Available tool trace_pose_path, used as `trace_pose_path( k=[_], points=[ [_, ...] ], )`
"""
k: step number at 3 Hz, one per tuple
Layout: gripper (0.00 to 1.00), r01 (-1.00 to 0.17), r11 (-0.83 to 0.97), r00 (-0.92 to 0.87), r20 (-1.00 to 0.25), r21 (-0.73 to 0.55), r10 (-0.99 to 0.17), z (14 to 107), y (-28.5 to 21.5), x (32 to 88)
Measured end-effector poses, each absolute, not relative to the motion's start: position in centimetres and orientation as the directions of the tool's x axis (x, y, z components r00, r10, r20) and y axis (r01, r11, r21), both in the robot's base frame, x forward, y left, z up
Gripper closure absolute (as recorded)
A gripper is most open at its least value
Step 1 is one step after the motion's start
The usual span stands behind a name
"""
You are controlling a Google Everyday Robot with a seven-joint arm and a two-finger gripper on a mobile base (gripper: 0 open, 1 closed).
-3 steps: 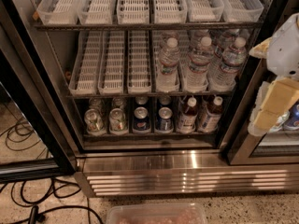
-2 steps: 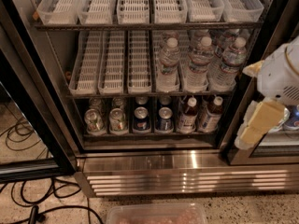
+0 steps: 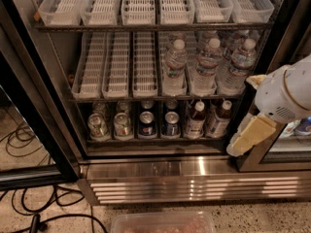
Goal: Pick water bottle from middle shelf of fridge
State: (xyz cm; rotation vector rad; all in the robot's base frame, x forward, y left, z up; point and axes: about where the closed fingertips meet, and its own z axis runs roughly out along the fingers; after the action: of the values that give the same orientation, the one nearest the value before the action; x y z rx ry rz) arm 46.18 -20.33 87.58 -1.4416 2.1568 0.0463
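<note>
Though cut off by the near edge, clear plastic tub with pinkish contents, set on speckled floor. To the near left, black cables looped over that floor. Just beyond, front of the fridge: louvred steel grille at the base under a bright steel sill, black door frame slanting up the left side. At the right, in front of the fridge's right post and nearer than the shelves, white rounded arm with pale yellow gripper angled down and to the left, tip about level with the bottom rack; spread wide open. Farther in, on the bottom rack, four soda cans in a row at left, two small bottles of dark drink just beside them at right. Above and behind, middle shelf: dark wire rack with white slotted lane trays side by side, the three right lanes holding water bottles, upright and white-capped, one at the front of each lane with more behind. Front bottle of the rightmost lane closest to the gripper, up and to its left, apart from it. Farthest, top rack with another row of white trays.
</note>
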Motion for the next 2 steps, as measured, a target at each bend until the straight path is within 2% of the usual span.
trace_pose_path(
  k=[1, 2],
  points=[
    [0.0, -0.866, 0.427, -0.282, -0.451, -0.262, -0.847, 87.58, -20.33, 46.18],
    [0.0, -0.836, 0.479, -0.297, -0.514, -0.268, -0.805, 86.85, -20.25, 46.32]
  ],
)
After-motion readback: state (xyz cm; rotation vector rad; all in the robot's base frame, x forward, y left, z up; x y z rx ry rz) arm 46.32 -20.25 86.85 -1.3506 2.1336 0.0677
